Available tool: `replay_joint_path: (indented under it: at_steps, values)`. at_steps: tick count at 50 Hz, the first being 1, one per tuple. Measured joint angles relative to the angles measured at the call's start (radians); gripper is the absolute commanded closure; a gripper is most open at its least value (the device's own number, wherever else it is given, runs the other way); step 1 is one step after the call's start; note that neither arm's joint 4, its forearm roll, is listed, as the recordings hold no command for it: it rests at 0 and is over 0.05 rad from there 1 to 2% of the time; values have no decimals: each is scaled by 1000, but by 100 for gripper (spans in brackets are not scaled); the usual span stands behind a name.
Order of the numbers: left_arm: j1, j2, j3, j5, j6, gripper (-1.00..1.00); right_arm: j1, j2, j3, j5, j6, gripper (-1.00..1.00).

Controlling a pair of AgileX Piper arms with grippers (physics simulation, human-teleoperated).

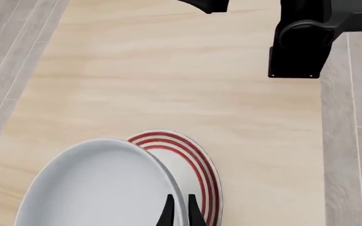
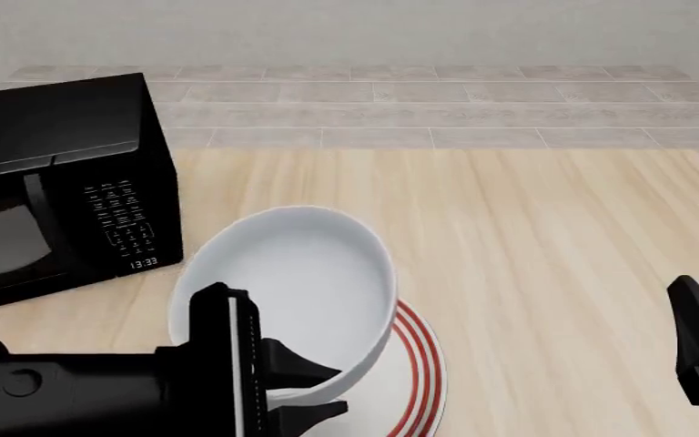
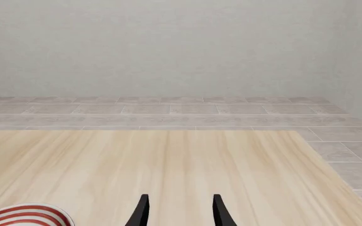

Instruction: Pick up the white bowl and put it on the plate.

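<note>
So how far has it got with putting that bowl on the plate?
Picking up is done: the left gripper has its jaws pinched on the white bowl's rim. In hand: the bowl hangs tilted over the plate. Left: setting it down flat and letting go.

The front view looks forward and down from above and behind both arms, taking in the counter (image 2: 544,237). The left wrist view sits close behind the left tool (image 1: 179,212), facing steeply down. The right wrist view looks nearly level past the right tool (image 3: 177,209). All three share the plate (image 2: 422,373) (image 1: 197,160) (image 3: 27,214).
</note>
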Motion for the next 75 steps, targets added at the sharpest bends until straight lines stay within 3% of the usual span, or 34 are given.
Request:
replay_joint_path:
  at_steps: [75]
  values:
    - [-35, 140, 46, -162, -96, 100, 0, 0, 0, 0, 0, -100]
